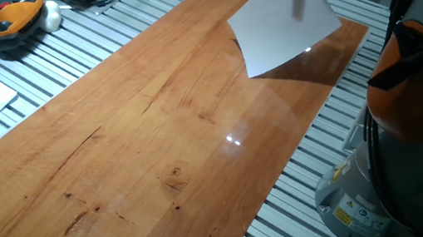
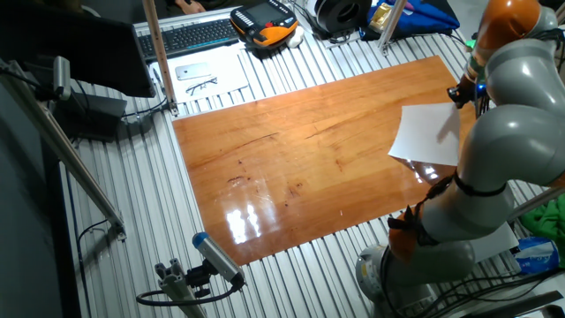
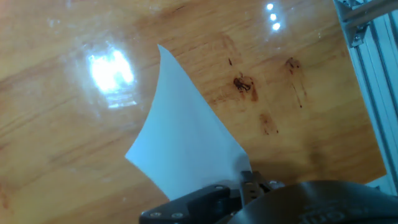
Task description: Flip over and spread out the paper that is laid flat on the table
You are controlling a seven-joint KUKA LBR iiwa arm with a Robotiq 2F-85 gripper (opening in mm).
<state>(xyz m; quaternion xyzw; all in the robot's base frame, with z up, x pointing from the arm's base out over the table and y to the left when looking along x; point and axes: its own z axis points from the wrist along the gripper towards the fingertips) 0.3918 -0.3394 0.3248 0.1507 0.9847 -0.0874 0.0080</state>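
While our claw [image 3: 239,186] is pinching the paper [image 1: 280,28] aloft over the counter [image 1: 167,137], we are judging it mid-flip; turning and spreading flat are remaining.

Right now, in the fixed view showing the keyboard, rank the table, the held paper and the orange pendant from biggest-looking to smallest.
1. the table
2. the paper, lifted nearer the camera, so it may look oversized
3. the orange pendant
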